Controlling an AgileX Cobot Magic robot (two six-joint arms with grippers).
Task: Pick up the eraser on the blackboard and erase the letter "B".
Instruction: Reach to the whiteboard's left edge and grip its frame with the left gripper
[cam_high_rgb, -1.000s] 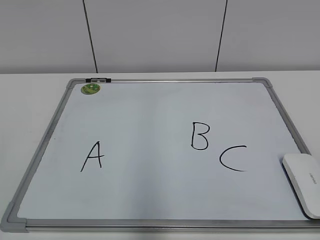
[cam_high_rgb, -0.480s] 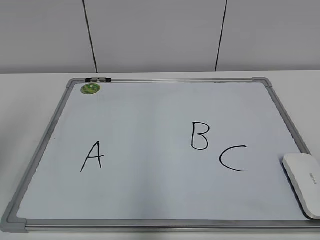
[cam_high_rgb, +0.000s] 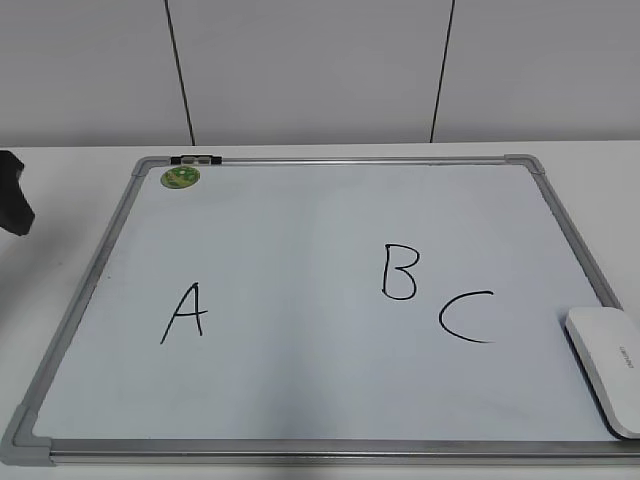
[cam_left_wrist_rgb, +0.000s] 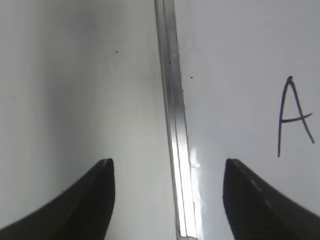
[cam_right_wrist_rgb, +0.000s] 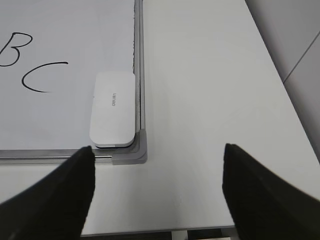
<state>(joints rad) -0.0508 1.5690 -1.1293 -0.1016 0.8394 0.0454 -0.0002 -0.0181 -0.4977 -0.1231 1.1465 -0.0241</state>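
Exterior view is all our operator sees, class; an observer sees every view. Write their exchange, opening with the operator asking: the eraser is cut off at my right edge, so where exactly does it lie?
Observer: The eraser lies whole in a corner of the blackboard, its long side along the rim.
Operator: Is the right tool on it?
Observer: No. The right tool is open and hangs short of that corner, with nothing between its fingertips.
Operator: And the left tool?
Observer: The left tool is open too, straddling the blackboard's left rim, with the letter "A" just inside it.
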